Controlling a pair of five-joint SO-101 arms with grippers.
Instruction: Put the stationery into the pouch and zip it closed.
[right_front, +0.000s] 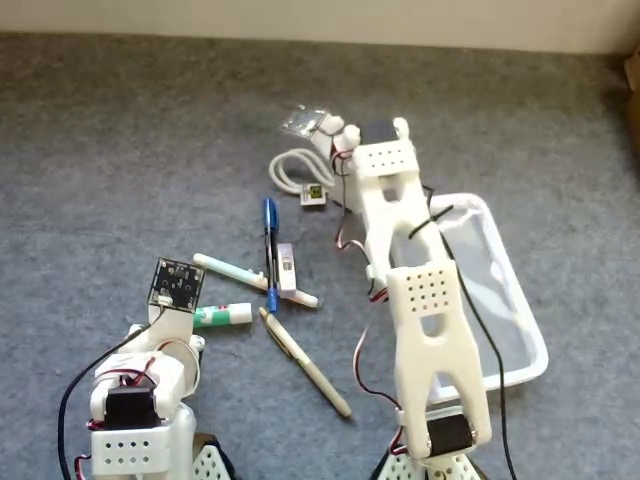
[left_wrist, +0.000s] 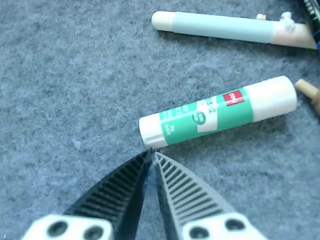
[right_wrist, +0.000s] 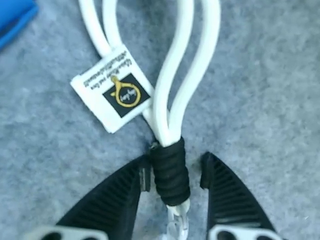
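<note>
Left gripper (left_wrist: 151, 156) is sitting with its fingers pressed together, gripping nothing, tips right at the glue stick's (left_wrist: 217, 112) white end. Mint pen (left_wrist: 220, 27) is lying just beyond the glue stick, with blue pen (right_front: 269, 240) and beige pen (right_front: 305, 365) lying near it. Right gripper (right_wrist: 175, 161) is hanging well apart from the glue stick, fingers narrowly spread around the black band (right_wrist: 170, 170) of a white cord (right_wrist: 165, 115). Clear pouch (right_front: 510, 300) is lying well apart from the glue stick, partly under the right arm.

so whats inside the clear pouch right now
Nothing shows through the uncovered part of the pouch. The right arm lies across its left side, hiding whatever might sit beneath it there.
</note>
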